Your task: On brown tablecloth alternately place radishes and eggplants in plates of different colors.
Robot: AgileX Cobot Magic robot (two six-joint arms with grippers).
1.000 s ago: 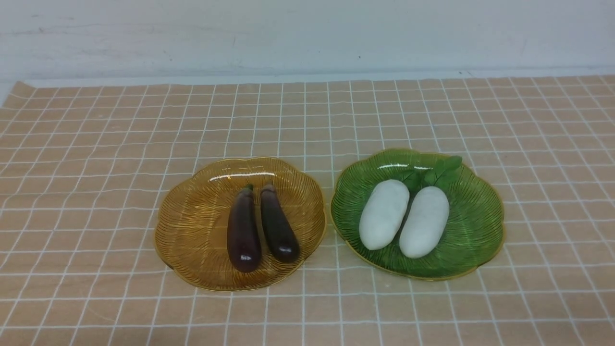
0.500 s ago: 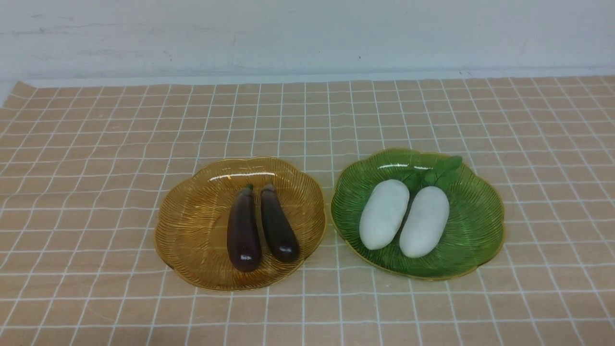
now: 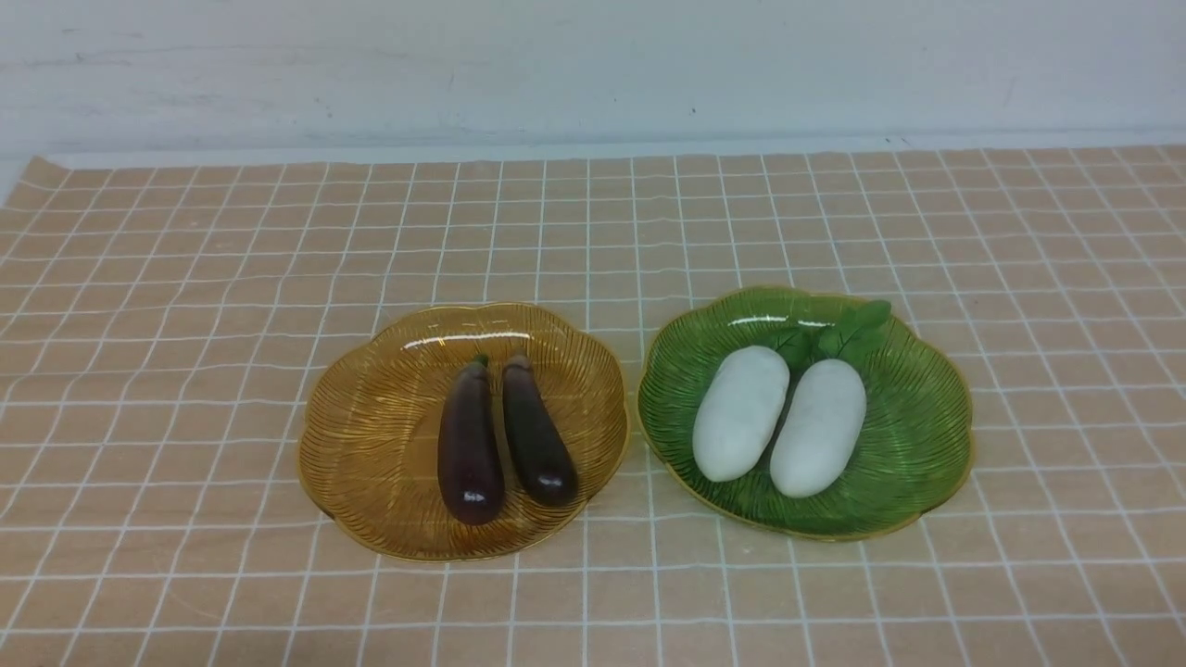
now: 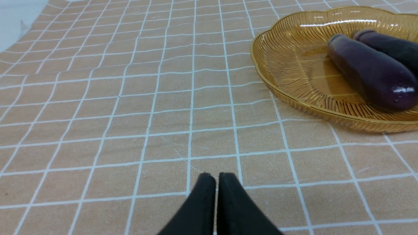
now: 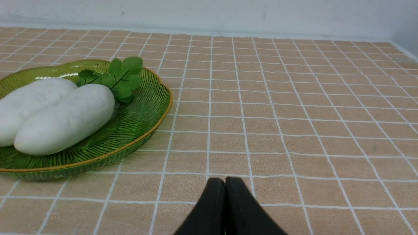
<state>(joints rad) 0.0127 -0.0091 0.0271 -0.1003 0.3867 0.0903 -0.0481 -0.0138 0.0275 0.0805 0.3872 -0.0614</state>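
My left pincer (image 4: 215,178) pressed shut, empty; right pincer (image 5: 224,182) same. Only my right pincer moved, sinking a little, over last second. Eggplants (image 3: 500,440) in amber plate (image 3: 371,445) ahead-right of left pincer; radishes (image 3: 778,417) in green plate (image 3: 917,435) ahead-left of right pincer. Sorting looks finished, or not yet begun.

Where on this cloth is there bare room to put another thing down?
Bare brown tablecloth lies left of the amber plate, right of the green plate, and behind and before both. Crowded: the narrow gap between plates, and each plate, with eggplants or radishes.
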